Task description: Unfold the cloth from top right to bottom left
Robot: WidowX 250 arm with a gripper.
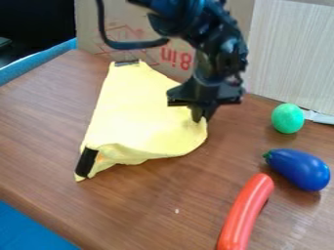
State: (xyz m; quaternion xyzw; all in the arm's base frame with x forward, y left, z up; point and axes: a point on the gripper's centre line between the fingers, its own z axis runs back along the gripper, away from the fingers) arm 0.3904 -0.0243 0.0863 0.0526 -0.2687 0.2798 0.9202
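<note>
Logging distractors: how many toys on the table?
3, all right of the cloth in view: green egg-shaped toy at the back, blue eggplant in front of it, red sausage-shaped toy nearest the camera. The arm could hide more.

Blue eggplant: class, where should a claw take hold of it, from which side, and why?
Probably around the narrower part behind its green stem, from above, closing across its length: the eggplant lies on its side and swells toward the other end.

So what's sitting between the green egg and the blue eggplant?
In the camera view, only bare brown tabletop lies between the green egg and blue eggplant.
</note>
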